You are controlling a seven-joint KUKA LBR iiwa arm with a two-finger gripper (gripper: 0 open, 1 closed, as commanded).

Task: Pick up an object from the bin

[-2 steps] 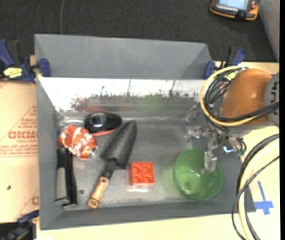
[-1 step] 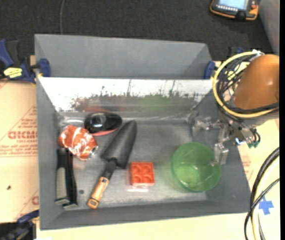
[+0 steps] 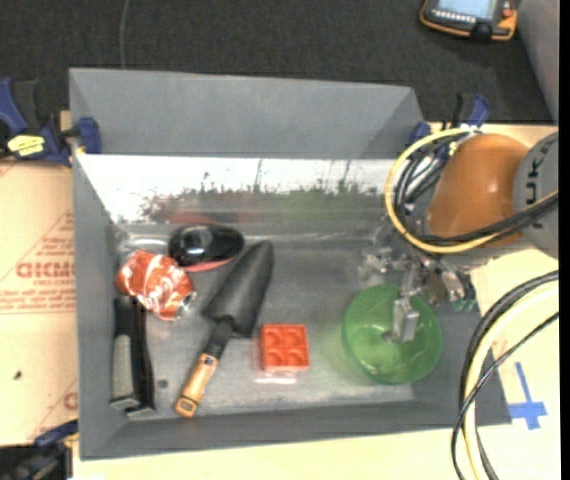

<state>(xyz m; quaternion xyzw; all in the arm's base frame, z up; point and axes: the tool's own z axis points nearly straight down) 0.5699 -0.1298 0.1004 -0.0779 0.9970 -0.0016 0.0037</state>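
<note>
Nothing has left the grey metal bin (image 3: 93, 348) yet, so the pick is at an early stage. At the far left a long black stapler-like block (image 3: 130, 353) lies along the wall. Just beside its upper end is a crumpled red-and-white can (image 3: 155, 283). A black, mouse-shaped thing with a red underside (image 3: 205, 245) rests near the back. Next comes a black hand trowel (image 3: 240, 288) lying on a slant, its orange-tipped handle pointing to the front. A red toy brick (image 3: 283, 348) with four studs sits apart to its right.

At the right end stands a translucent green bowl (image 3: 365, 348), resting on the floor near the front corner. The gripper (image 3: 403, 318) hangs over it, its tip seemingly inside the rim. Whether it is spread or closed I cannot tell, and no grasp shows. Closing on the bowl and lifting it appear to remain. The bowl is round, glassy and thin-walled, likely light and slippery.
</note>
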